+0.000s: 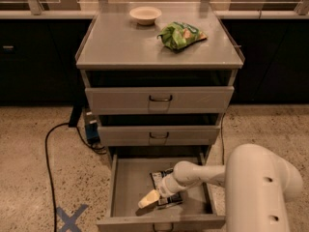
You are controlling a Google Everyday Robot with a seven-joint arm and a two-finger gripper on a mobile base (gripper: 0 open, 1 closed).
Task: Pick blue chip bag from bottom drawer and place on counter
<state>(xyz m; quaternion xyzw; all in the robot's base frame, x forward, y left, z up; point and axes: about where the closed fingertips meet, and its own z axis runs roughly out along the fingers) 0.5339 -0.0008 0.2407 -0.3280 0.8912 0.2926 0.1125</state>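
Currently the blue chip bag (159,177) lies flat on the floor of the bottom drawer (129,185), right of centre. Its dark wrapper with white patches is partly covered by the robot's wrist. The drawer is pulled fully out; nothing else shows inside it.

Gripper (148,199): down inside the drawer, at the bag's front-left edge, pale tip pointing toward the drawer's front-left. It looks to be on or just above the bag; contact is not certain from this angle. It is not yet gripping the bag; whether the gripper is open or closed: cannot tell. The white arm (203,174) reaches in from the right, over the drawer's side wall.

Above: 2 shallower drawers, both closed or nearly so. The counter (120,45) carries a green chip bag (181,34) at the right rear and a small pale bowl (145,15) at the back. The front and left of the counter are bare.

Step in hand, by my reading: the grasp, step 1 of 2. The bag is not lifted, so the task is early.

Next move calls for:
- a firm close on the crinkly bag, which may slip or crumple
- a lift straight up, clear of the drawer wall and of the 2 drawer fronts above
- a set-down on the counter's bare front-left, away from the green bag and bowl
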